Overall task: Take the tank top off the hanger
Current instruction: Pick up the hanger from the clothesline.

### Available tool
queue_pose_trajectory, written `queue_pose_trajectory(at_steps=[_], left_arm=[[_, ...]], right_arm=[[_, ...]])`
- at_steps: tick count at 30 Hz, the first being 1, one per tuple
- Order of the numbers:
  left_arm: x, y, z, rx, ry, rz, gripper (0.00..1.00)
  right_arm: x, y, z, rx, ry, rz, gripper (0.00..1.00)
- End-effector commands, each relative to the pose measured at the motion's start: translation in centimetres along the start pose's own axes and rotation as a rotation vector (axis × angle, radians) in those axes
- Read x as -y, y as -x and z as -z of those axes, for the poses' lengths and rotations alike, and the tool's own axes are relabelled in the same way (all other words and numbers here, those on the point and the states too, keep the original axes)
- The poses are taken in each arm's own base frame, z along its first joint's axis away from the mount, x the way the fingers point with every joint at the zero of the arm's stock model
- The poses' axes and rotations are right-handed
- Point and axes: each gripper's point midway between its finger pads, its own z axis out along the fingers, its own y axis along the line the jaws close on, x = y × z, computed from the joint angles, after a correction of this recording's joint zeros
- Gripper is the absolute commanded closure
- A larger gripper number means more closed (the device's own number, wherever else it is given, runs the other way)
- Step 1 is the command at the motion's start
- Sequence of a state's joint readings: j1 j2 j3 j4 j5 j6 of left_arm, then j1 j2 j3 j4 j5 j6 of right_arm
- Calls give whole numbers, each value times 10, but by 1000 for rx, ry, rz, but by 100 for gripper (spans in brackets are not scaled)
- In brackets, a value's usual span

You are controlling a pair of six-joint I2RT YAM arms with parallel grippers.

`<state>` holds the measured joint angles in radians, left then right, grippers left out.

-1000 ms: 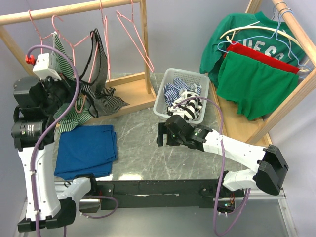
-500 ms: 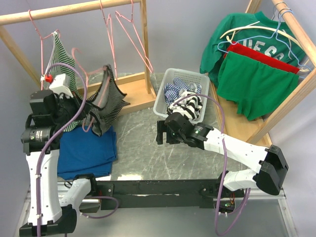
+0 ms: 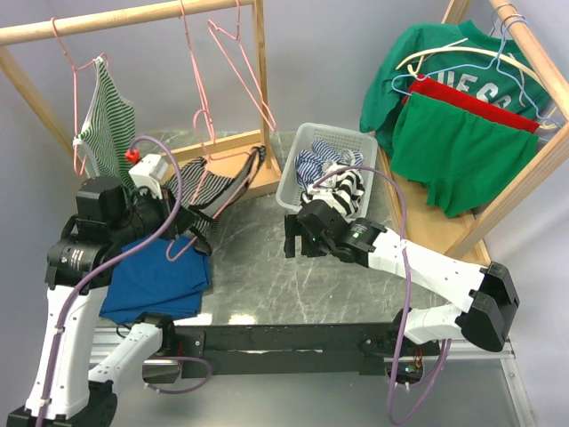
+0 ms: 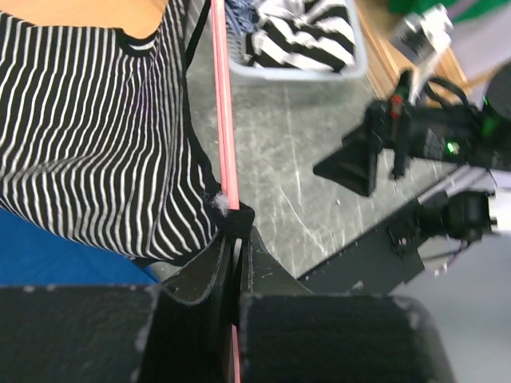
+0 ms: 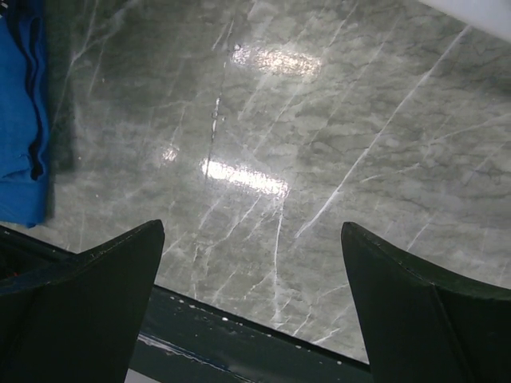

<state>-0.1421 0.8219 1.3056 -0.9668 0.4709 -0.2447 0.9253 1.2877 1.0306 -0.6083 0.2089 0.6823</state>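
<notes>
The black-and-white striped tank top (image 3: 216, 182) is on a pink wire hanger (image 3: 228, 157), off the rod and over the table's left side. My left gripper (image 3: 194, 221) is shut on the hanger wire and the top's black strap. In the left wrist view the gripper (image 4: 237, 231) pinches the pink hanger (image 4: 221, 104) where the strap bunches, and the tank top (image 4: 96, 136) spreads to the left. My right gripper (image 3: 289, 240) is open and empty some way above the marble table (image 5: 319, 144), with its fingers (image 5: 96, 279) wide apart.
A wooden rack (image 3: 133, 20) at back left holds a green-striped garment (image 3: 108, 120) and empty pink hangers (image 3: 200, 84). A blue cloth (image 3: 156, 276) lies at front left. A white basket (image 3: 298, 178) of striped clothes stands mid-table. The right rack holds green (image 3: 453, 151) and red clothes.
My left arm has come down and forward, bringing the pink hanger and striped tank top off the rod and lower, still well above the table. The right arm has barely moved.
</notes>
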Motion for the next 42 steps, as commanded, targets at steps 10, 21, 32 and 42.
queue_pose_trajectory(at_steps=[10, 21, 32, 42], left_arm=[[60, -10, 3, -88, -266, -165, 99], [85, -23, 12, -148, -382, -195, 99], [89, -30, 16, -157, -418, -194, 99], [87, -34, 12, -161, -417, -193, 99]], right_arm=[[16, 57, 50, 285, -45, -188, 0], [25, 119, 95, 575, 150, -363, 21], [-1, 145, 48, 517, 133, -319, 32], [9, 152, 33, 527, 58, -293, 53]])
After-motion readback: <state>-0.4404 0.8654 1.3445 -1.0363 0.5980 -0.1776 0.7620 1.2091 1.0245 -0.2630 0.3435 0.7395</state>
